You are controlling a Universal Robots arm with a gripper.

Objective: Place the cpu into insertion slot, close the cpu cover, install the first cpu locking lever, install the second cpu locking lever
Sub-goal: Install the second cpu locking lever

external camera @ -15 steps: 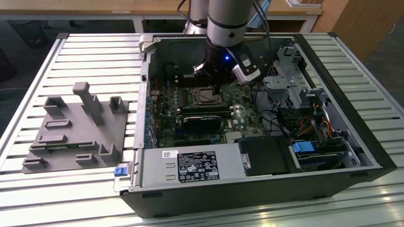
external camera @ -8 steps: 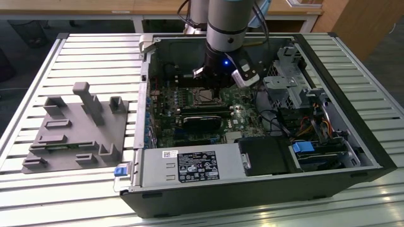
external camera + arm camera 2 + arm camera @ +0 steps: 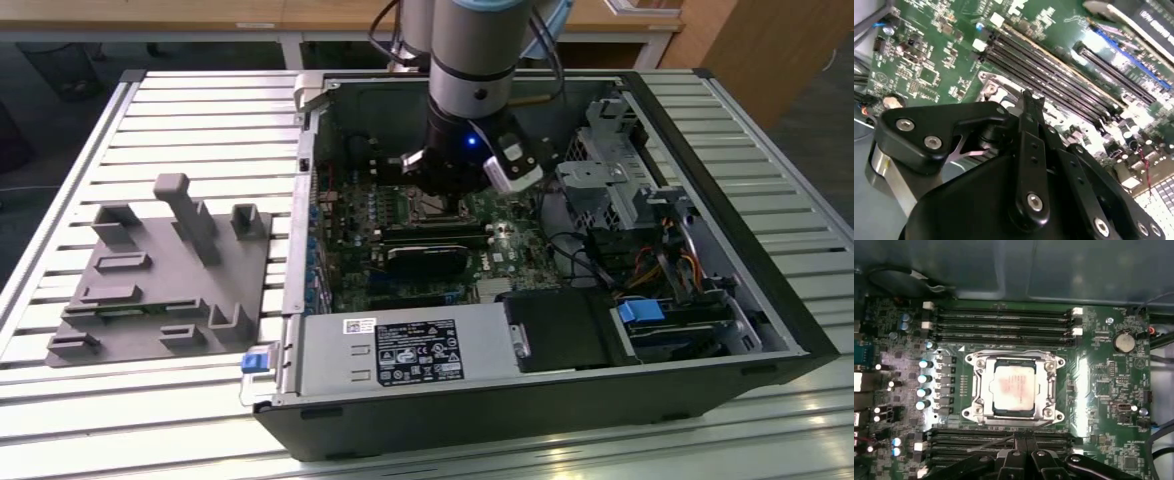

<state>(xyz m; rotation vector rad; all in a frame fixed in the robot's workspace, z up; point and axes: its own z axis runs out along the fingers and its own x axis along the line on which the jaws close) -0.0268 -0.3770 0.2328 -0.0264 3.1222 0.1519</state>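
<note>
Inside the open case [image 3: 747,330], the arm [image 3: 470,60] reached straight down over the motherboard [image 3: 350,270], toward the case's far side in the exterior view. Gripper [image 3: 1021,452] hovered just above the board, near the memory slots [image 3: 999,442] that run alongside the slot [image 3: 1014,388]. Fingers [image 3: 1030,107] looked pressed together with nothing between them, tips clear of the socket in the first wrist view.

Cpu [image 3: 1013,390] sat flat in the slot, silvery top showing. Cover [image 3: 1046,390] was down around it, framing the chip through its window. Could not tell whether either locking lever was latched.

A second bank of memory slots [image 3: 1001,322] lay on the socket's other side. Grey fixture [image 3: 160,275] stood on the slatted table [image 3: 147,420], well apart from the case, on the exterior view's left.
</note>
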